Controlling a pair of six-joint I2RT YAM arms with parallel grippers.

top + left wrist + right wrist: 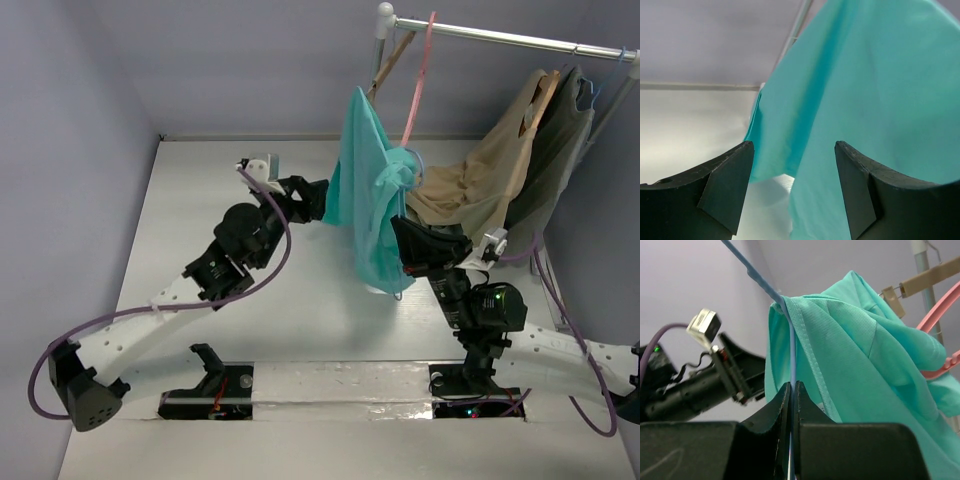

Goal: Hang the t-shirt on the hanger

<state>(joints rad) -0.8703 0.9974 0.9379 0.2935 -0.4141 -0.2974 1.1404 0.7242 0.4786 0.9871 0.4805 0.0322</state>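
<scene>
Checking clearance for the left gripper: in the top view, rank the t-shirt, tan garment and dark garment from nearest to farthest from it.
1. t-shirt, just right of the left gripper.
2. tan garment, farther right, hanging.
3. dark garment, far right.

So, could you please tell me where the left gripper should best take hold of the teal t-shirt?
I'd pinch the free-hanging vertical edge of the teal t-shirt facing the open left gripper, coming in level from the left. The fabric drapes loose there, while the right gripper is clamped on the light-blue hanger on the other side.
</scene>
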